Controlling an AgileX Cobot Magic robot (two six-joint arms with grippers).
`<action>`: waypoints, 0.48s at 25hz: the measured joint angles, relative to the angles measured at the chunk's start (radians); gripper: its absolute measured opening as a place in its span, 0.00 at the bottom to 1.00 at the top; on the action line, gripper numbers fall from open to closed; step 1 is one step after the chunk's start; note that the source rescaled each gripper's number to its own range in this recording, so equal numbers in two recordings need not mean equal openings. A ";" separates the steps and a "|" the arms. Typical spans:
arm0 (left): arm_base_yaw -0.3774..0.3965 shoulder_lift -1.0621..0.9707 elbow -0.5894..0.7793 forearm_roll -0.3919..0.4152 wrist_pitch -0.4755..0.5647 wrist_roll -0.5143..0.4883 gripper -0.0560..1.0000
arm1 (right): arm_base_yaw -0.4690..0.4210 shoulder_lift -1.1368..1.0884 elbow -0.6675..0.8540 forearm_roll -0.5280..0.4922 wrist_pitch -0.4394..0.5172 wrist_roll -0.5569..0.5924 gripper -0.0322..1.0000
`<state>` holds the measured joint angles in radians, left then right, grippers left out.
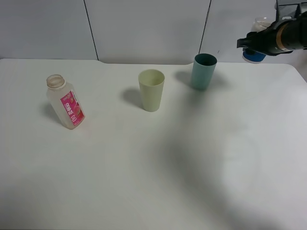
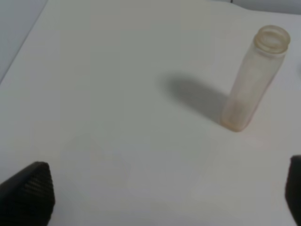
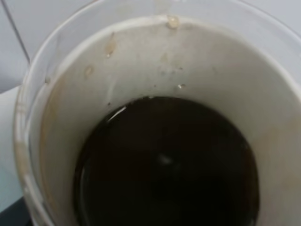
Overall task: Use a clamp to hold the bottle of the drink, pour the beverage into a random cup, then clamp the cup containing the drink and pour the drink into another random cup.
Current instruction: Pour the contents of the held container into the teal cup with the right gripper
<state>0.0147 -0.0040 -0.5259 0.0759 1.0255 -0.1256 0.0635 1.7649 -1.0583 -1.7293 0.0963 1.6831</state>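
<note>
Nearest me the table (image 1: 144, 191) is one broad bare white stretch across its whole near half, open room for either arm. My left gripper (image 2: 160, 200) hangs over that surface with its jaws spread wide, gripping nothing; only the dark fingertips (image 2: 28, 193) show at the sides of the left wrist view. Ahead of it the bottle (image 1: 65, 102) stands uncapped on its base at the left, well apart from the cups, with bare table all round it. Farther in, near the middle, stands the pale yellow-green cup (image 1: 151, 90). Beyond it to the right is the teal cup (image 1: 204, 72), close to the table's far edge, a clear gap between the two. At the far right, lifted off the table against the wall (image 1: 144, 28), my right gripper (image 1: 254, 43) pinches the blue-banded cup (image 1: 253, 56), which holds the dark beverage (image 3: 164, 165) well below its rim.
</note>
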 joint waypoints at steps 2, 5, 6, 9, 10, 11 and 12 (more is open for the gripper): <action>0.000 0.000 0.000 0.000 0.000 0.000 1.00 | 0.014 0.030 -0.030 0.000 0.000 -0.025 0.03; 0.000 0.000 0.000 0.000 0.000 0.000 1.00 | 0.033 0.066 -0.073 0.000 0.009 -0.059 0.03; 0.000 0.000 0.000 0.000 0.000 0.000 1.00 | 0.039 0.077 -0.087 0.000 0.014 -0.069 0.03; 0.000 0.000 0.000 0.000 0.000 0.000 1.00 | 0.051 0.097 -0.120 0.000 0.028 -0.098 0.03; 0.000 0.000 0.000 0.000 0.000 0.000 1.00 | 0.056 0.098 -0.125 0.000 0.032 -0.108 0.03; 0.000 0.000 0.000 0.000 0.000 0.000 1.00 | 0.058 0.101 -0.129 0.000 0.038 -0.120 0.03; 0.000 0.000 0.000 0.000 0.000 0.000 1.00 | 0.060 0.103 -0.134 0.000 0.045 -0.132 0.03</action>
<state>0.0147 -0.0040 -0.5259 0.0759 1.0255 -0.1256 0.1237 1.8678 -1.1924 -1.7295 0.1412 1.5514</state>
